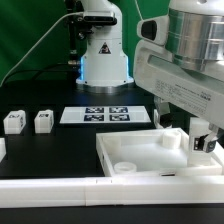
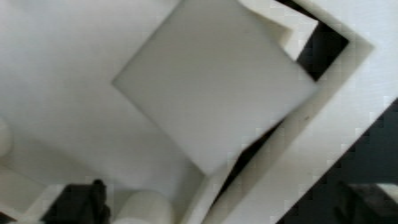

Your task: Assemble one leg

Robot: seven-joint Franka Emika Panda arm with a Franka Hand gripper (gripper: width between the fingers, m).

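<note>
While the Panda arm (image 1: 185, 60) leans in over the exterior view's right side, its tool (image 1: 203, 140) hangs at the right corner of a large white tray-like part (image 1: 135, 158) lying on the black worktop (image 1: 45, 150). One white leg (image 1: 203, 143), its black-and-white tag showing, sits between the fingers, which are opening, just above the tray's right rim. Two more legs (image 1: 14, 122) (image 1: 43, 121) stand side by side on the worktop at the exterior view's left, well apart from the tray. The marker board (image 1: 106, 114) lies flat between them and the arm's base. In the wrist view, the tray's pale flat surface (image 2: 205, 85) fills most of the frame, tilted, with a dark fingertip (image 2: 80, 203) at the edge.
</note>
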